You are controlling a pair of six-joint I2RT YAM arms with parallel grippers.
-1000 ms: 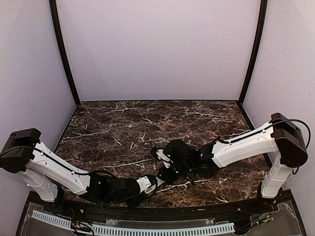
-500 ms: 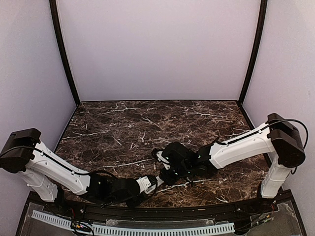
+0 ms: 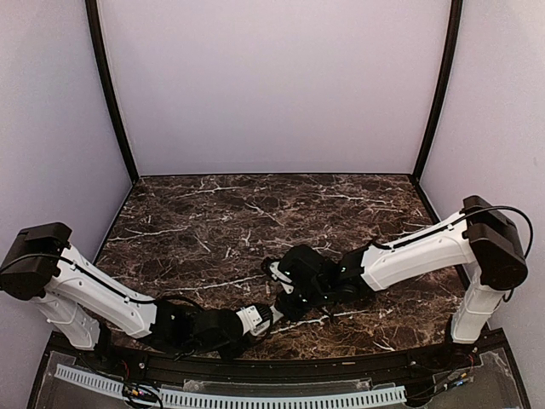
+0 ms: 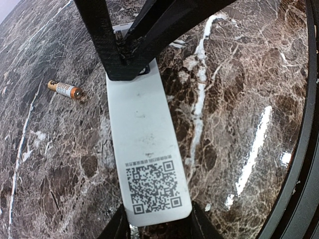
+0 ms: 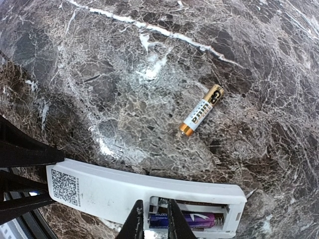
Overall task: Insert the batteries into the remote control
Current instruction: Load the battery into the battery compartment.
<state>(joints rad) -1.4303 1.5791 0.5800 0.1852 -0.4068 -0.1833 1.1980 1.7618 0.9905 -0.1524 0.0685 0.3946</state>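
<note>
Remote: slim white rectangular plastic remote control [image 4: 142,129], back side up, recess open.
Left tool [image 4: 159,224]: pinching the remote control's QR-code end.
Right tool [image 5: 154,221]: nearly pressed together, tips on the purple cylindrical battery [image 5: 192,219] inside the remote control's recess.
Loose cell: gold-and-white cylindrical battery [image 5: 201,117], lying on the dark veined marble tabletop [image 5: 124,59] near the remote control but apart from it.

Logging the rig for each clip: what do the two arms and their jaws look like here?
The left arm and right arm match: white rounded links between black boxy joint housings, with black wrists. A thin black cable loops over the right shoulder, and another runs along the left arm. The jaws are plain black tapering bars; no markings show on them.
</note>
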